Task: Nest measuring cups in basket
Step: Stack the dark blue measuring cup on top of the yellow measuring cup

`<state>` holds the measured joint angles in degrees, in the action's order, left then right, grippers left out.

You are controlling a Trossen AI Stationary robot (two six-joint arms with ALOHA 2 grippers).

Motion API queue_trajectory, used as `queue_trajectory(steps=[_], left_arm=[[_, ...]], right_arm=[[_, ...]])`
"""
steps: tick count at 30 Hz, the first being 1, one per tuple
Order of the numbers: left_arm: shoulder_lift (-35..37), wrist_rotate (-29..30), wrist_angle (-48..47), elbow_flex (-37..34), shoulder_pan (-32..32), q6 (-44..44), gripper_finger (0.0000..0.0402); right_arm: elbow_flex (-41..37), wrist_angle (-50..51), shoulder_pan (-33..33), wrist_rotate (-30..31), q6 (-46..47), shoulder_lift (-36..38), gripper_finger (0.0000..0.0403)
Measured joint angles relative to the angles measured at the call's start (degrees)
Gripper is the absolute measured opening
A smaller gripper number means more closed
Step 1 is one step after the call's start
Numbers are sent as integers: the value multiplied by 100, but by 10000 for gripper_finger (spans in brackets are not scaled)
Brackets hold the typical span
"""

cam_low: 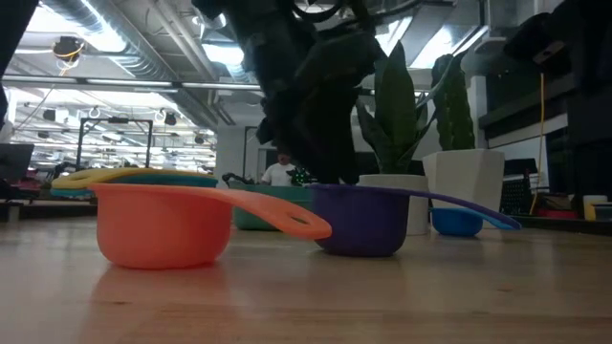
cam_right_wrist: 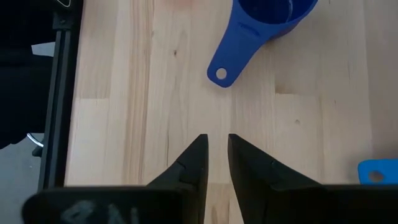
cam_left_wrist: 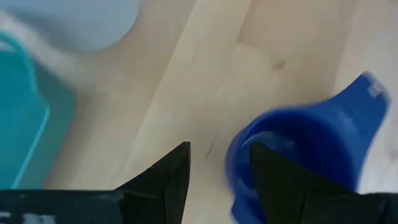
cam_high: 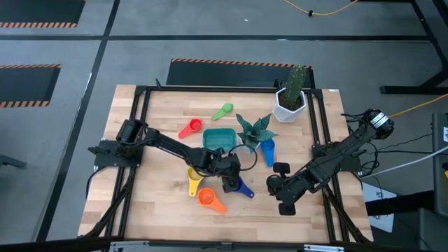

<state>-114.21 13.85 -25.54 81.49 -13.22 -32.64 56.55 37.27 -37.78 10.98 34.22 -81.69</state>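
Cups counted: we count six measuring cups on the table, one of each colour: red cup (cam_high: 190,128), green cup (cam_high: 223,110), light blue cup (cam_high: 268,150), yellow cup (cam_high: 194,181), orange cup (cam_high: 208,199), dark blue cup (cam_high: 240,186).
Basket: we see one teal basket (cam_high: 219,139), our landmark; no cup lies in it.
Cup positions: red is just to the left of the basket, green is beyond it toward the far edge, light blue is to its right past the small spiky plant (cam_high: 253,129). Yellow, orange and dark blue lie on the near side of the basket, apart from it.
Plants: we count two, the spiky plant touching or just beside the basket's right corner, and a white cactus pot (cam_high: 288,106) farther right and back.
Hidden or unclear: in the low view the orange and dark blue cups cover most of the basket; we see only a teal strip behind the orange cup (cam_low: 164,224). The dark blue cup is cut off in both wrist views.
Left gripper (cam_high: 229,180): on the near side of the basket, fingers parted; in its wrist view one finger (cam_left_wrist: 281,177) overlaps the dark blue cup's (cam_left_wrist: 311,149) rim. We cannot tell whether it touches.
Right gripper (cam_high: 273,186): near side of the basket and well to its right, fingers (cam_right_wrist: 194,163) almost together, a thin gap left, holding nothing, over bare table (cam_right_wrist: 124,74).
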Motion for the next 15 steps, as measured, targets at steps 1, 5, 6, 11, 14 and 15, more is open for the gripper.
queue_trajectory(steps=[1,5,6,11,14,15], left_arm=[[0,0,0,0,-6,-2,158],[4,2,-116,0,-8,-25,158],[4,-2,-106,0,-8,-26,158],[7,-290,-98,0,-18,-87,158],[7,-252,-100,0,-49,-175,158],[7,-243,-98,0,-58,-175,158]], right_arm=[[0,-22,-1,0,0,0,66],[0,-28,0,0,2,0,66],[0,-28,0,-2,2,0,66],[0,-41,-2,0,4,0,66],[0,-42,0,-2,3,0,66],[0,-42,-1,-2,2,0,66]])
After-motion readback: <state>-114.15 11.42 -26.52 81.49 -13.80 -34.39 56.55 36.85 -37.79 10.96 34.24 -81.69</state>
